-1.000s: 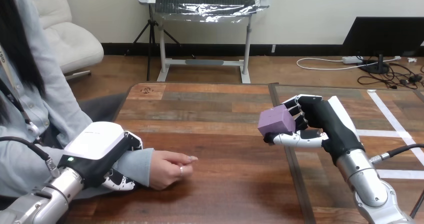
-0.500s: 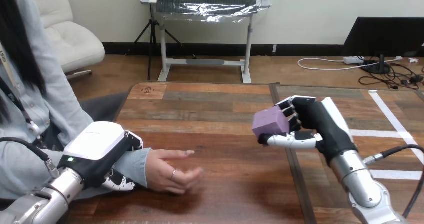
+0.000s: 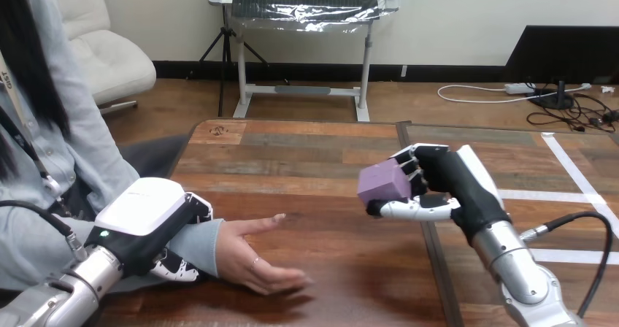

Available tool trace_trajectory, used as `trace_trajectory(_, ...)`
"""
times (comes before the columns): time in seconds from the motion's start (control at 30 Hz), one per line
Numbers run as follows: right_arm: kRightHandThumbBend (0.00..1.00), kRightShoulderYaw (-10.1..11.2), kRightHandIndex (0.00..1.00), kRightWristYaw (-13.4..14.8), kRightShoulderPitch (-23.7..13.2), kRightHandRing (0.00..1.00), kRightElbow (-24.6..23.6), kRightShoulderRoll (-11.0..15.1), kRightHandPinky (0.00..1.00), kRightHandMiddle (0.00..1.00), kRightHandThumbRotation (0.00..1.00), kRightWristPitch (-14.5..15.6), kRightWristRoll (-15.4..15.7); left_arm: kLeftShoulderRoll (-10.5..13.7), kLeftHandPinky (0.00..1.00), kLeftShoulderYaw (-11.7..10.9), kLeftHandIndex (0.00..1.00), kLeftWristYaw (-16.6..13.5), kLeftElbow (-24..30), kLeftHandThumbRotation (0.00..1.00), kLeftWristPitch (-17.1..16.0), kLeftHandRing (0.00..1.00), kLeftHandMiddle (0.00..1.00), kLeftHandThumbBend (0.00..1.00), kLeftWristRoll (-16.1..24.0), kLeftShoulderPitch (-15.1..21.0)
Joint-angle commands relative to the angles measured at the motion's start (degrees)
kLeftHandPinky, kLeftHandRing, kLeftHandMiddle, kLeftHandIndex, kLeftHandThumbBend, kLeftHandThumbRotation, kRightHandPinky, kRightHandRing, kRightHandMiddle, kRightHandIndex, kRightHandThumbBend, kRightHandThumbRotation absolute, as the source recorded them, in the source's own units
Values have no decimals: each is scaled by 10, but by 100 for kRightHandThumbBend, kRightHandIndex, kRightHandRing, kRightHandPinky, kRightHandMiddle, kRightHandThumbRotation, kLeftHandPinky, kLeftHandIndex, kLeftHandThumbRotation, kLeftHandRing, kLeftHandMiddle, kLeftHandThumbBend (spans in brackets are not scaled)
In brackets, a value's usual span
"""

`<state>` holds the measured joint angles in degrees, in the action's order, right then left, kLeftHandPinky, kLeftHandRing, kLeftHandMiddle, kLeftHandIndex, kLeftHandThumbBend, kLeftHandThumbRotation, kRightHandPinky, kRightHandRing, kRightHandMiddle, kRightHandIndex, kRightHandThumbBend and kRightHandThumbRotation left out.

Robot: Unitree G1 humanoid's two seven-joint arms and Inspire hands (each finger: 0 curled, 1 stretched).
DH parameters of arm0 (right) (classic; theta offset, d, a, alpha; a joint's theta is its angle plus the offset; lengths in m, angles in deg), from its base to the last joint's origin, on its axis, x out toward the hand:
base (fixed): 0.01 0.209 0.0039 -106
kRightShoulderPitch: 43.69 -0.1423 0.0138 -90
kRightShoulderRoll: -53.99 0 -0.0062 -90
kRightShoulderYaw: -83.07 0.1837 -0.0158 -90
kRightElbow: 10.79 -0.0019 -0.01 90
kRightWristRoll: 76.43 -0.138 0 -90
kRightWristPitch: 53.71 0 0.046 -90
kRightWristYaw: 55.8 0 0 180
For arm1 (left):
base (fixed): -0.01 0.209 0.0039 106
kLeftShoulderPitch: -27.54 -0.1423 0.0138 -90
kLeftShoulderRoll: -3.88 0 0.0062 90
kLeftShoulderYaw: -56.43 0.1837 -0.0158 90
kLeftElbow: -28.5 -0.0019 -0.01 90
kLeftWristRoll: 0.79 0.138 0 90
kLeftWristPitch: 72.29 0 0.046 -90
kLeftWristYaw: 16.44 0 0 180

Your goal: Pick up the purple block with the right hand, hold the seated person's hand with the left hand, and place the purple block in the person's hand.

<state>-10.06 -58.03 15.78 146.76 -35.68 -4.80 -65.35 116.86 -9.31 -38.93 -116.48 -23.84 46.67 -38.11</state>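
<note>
Purple block (image 3: 385, 183) sits clamped in the right hand (image 3: 449, 185) — fingers curled over its far side, thumb stretched beneath it — and is held in the air above the wooden table (image 3: 306, 159), near the table's middle. Well apart from it, lower and to the view's left, the person's hand (image 3: 257, 260) rests on the table, fingers stretched out to the view's right. The left hand (image 3: 142, 221) lies over the person's sleeved wrist (image 3: 204, 239), its fingers (image 3: 175, 270) curled round beneath the sleeve in a closed grasp.
</note>
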Motion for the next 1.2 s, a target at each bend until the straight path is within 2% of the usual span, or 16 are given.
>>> trace_trajectory(0.0, 75, 8, 50, -2, -24, 38, -19, -6, 34, 45, 0, -17, -10, 0, 31, -17, 38, 4, 77, 0, -17, 33, 37, 86, -25, 23)
trace_trajectory(0.23, 75, 5, 50, -1, -23, 38, -19, -14, 34, 45, 0, -12, -6, 1, 32, -27, 38, 27, 114, 0, -12, 33, 37, 87, -43, 16)
trace_trajectory(0.43, 74, 6, 50, -14, -22, 38, -17, -22, 34, 45, 0, -13, -12, 0, 32, -35, 38, 31, 143, 0, -12, 33, 37, 89, -51, 12)
trace_trajectory(0.83, 75, -4, 50, -3, -19, 38, -13, -37, 33, 45, 0, -21, 0, -3, 33, -48, 38, 61, 203, 0, 11, 34, 38, 89, -65, 6)
trace_trajectory(0.9, 76, -12, 50, 12, -19, 37, -14, -38, 33, 45, 0, -19, 15, -4, 33, -49, 38, 67, 211, 0, 14, 34, 38, 89, -69, 7)
trace_trajectory(1.03, 76, -20, 50, 24, -18, 37, -15, -42, 33, 44, 0, -20, 26, -7, 33, -51, 38, 68, 218, 0, 18, 35, 38, 88, -67, 9)
trace_trajectory(1.17, 76, -18, 49, 18, -15, 36, -15, -53, 32, 43, 0, -21, 21, -12, 33, -50, 38, 71, 221, 0, 22, 34, 38, 88, -62, 16)
